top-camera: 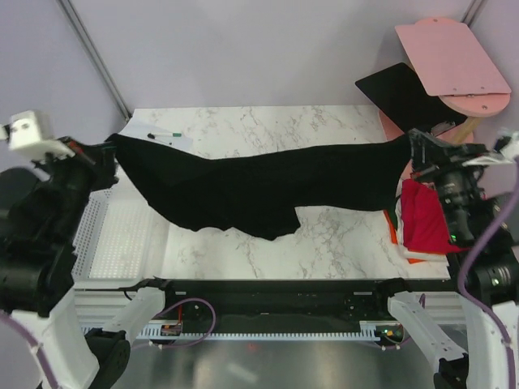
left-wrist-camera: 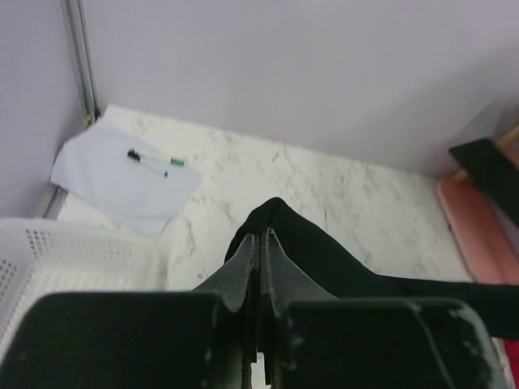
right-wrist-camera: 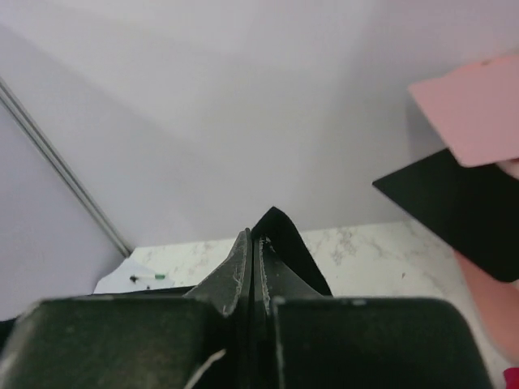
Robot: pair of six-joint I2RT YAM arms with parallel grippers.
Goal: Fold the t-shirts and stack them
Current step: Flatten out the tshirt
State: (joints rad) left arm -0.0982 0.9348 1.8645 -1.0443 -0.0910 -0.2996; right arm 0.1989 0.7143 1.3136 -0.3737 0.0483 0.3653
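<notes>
The black t-shirt (top-camera: 259, 182) hangs stretched between both arms above the marble table (top-camera: 340, 235), sagging in the middle. My left gripper (top-camera: 113, 146) is shut on its left corner; in the left wrist view (left-wrist-camera: 259, 237) the cloth (left-wrist-camera: 324, 251) runs from the closed jaws. My right gripper (top-camera: 412, 150) is shut on its right corner; the right wrist view (right-wrist-camera: 253, 237) shows cloth (right-wrist-camera: 284, 235) pinched between the jaws. A folded crimson red shirt (top-camera: 426, 215) lies on a stack at the table's right edge, with orange (top-camera: 392, 228) and a sliver of green showing beneath.
A white paper sheet (top-camera: 158, 134) with a marker (top-camera: 166, 135) lies at the back left, also in the left wrist view (left-wrist-camera: 122, 174). A white perforated basket (top-camera: 113, 231) sits left. A flat black board (top-camera: 401, 93) and pink boards (top-camera: 450, 53) stand back right.
</notes>
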